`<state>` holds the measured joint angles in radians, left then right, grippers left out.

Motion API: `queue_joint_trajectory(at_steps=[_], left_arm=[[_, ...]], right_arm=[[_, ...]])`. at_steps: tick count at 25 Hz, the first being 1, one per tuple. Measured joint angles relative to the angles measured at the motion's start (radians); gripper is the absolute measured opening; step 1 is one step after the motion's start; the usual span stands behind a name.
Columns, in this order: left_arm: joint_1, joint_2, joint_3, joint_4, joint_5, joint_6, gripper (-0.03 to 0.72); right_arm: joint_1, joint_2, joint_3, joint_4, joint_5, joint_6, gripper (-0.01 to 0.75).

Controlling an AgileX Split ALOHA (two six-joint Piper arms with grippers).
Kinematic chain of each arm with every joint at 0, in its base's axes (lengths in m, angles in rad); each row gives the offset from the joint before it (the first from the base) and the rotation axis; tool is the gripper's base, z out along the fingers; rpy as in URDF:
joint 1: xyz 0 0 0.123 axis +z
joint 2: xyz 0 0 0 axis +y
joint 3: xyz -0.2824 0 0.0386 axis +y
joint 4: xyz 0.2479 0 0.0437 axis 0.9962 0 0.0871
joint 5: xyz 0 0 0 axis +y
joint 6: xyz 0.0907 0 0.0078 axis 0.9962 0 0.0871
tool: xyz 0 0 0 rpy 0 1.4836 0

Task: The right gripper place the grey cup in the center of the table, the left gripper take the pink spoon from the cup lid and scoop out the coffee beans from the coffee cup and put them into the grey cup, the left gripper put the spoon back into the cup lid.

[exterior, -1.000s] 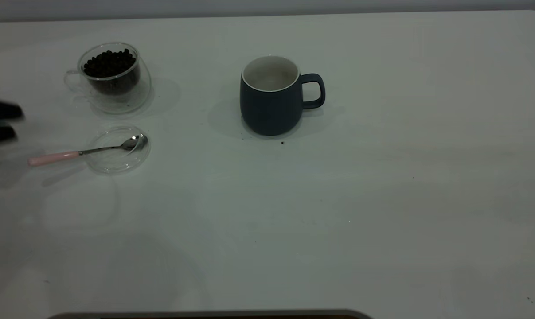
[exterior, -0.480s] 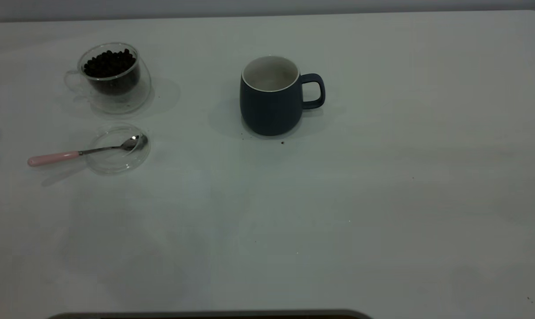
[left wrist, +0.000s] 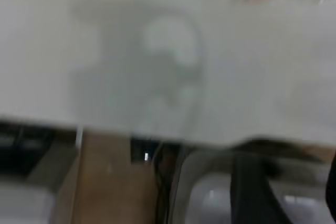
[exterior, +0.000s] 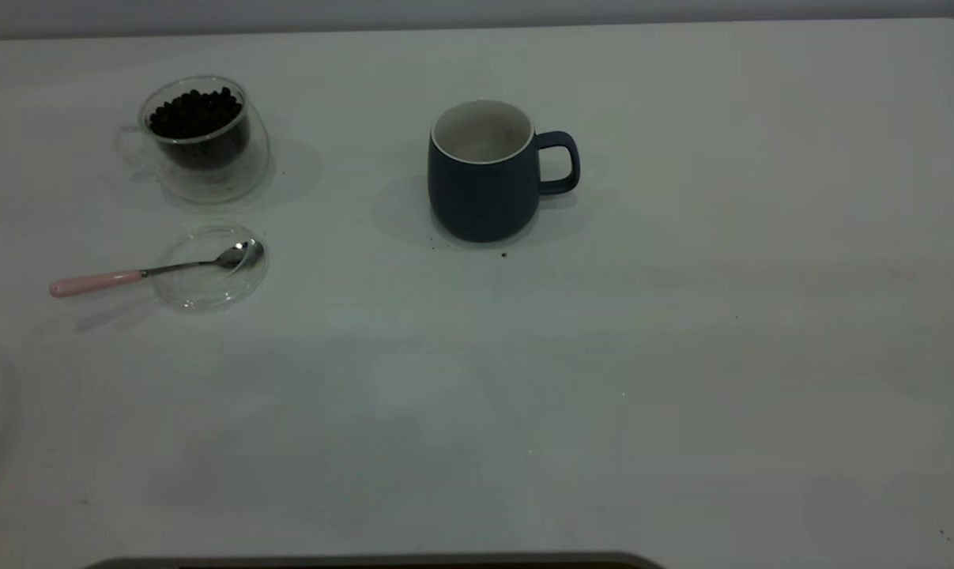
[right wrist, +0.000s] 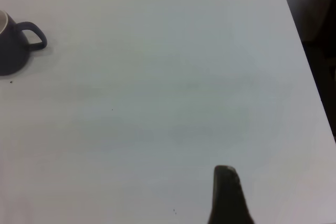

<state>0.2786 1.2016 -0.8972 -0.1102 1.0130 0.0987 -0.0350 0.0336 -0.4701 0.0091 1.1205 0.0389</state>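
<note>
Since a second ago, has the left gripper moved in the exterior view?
Yes. It was at the frame's left edge, left of the cup lid holding the pink spoon; now it has withdrawn out of the exterior view.

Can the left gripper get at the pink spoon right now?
Probably yes. The pink spoon rests with its bowl in the cup lid, its handle jutting out over bare table, nothing crowding it. The left gripper itself is out of view.
</note>
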Motion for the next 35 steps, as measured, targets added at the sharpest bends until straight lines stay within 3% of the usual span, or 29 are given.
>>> queue_joint_trajectory(at_steps=[4,7,13,24,35], left_arm=[[-0.006,-0.115,0.002,0.01,0.157,-0.036,0.402],[-0.013,-0.217,0.005,-0.021,0.157,-0.04,0.402],[-0.101,-0.485,0.064,-0.068,0.157,-0.023,0.401],[-0.222,-0.846,0.38,-0.047,0.151,0.037,0.401],[-0.227,-1.093,0.41,-0.004,0.112,-0.006,0.401]], right_arm=[[0.0,0.0,0.0,0.0,0.0,0.0,0.537],[0.0,0.0,0.0,0.0,0.0,0.0,0.537],[0.0,0.0,0.0,0.0,0.0,0.0,0.537],[0.0,0.0,0.0,0.0,0.0,0.0,0.537],[0.0,0.0,0.0,0.0,0.0,0.0,0.537]])
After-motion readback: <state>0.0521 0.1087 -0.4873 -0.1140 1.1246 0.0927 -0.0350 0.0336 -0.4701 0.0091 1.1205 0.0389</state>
